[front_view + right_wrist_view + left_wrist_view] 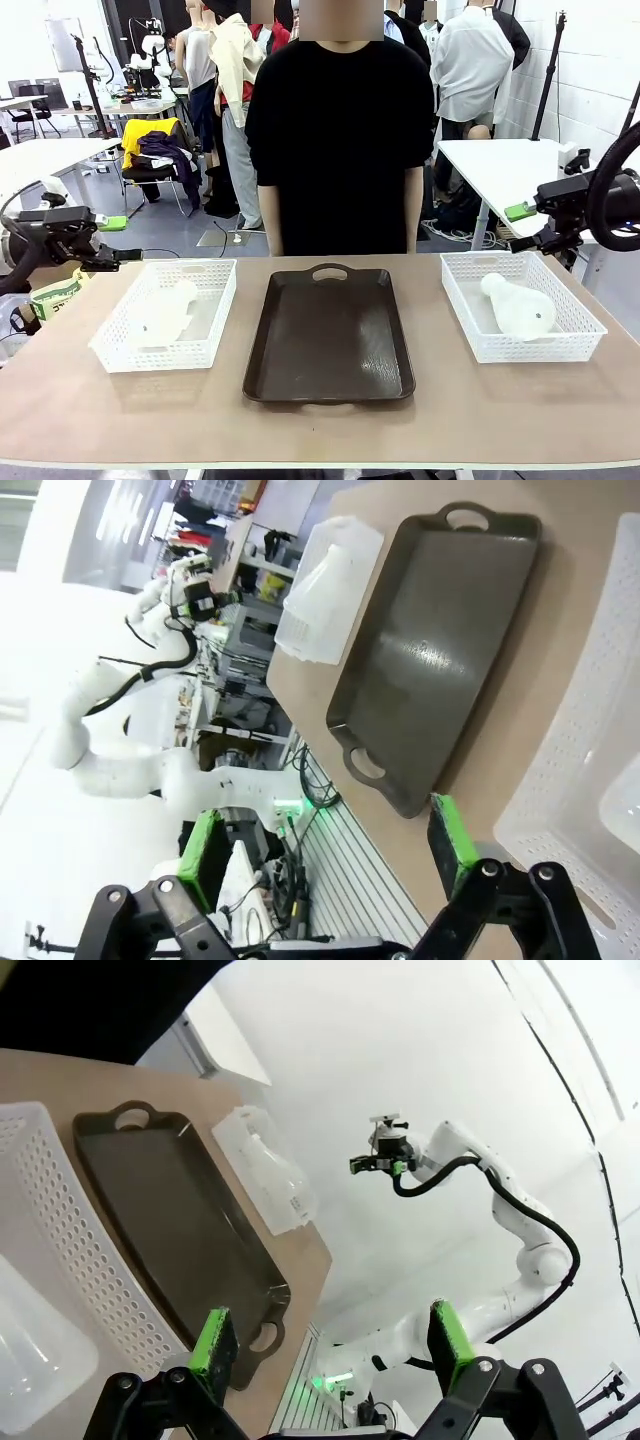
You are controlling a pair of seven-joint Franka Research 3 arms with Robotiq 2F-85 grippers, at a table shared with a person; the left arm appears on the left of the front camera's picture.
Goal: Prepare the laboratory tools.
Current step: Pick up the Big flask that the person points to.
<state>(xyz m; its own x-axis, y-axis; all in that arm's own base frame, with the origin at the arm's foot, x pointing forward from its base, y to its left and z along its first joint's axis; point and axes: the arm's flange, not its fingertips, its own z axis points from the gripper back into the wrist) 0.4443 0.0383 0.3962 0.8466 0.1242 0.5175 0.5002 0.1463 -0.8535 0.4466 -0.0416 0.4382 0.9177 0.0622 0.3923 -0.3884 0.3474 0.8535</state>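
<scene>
- Left claw [120, 240]: spread wide, holding nothing. It hovers off the left edge of the surface [120, 420], level with the far-left corner of the left basket [150, 360] and above its rim. In the left wrist view the pads [212, 1345] stand well apart with nothing between them.
- Left flask [165, 312]: lies on its side in the left basket, right of and below the left claw. Its long axis runs diagonally, neck towards the far-right corner, base towards the robot's side. The left arm is clearly the nearer one.
- Tray [330, 340]: sits between the two baskets with nothing on it. A person [340, 140] stands at the far edge behind it.
- Right flask [520, 305]: lies on its side in the right basket [530, 348], mirrored, with the neck to the far-left and the base to the near-right.
- Right claw [522, 228]: also spread and empty. It hangs just past the basket's far-right corner, above the rim, so the flask is left of it, lower, and nearer the robot's side.
- Judgement: each arm takes its own side. Either reach has to clear the basket wall and then drop in, with the jaws set across the diagonal axis near the taper.
</scene>
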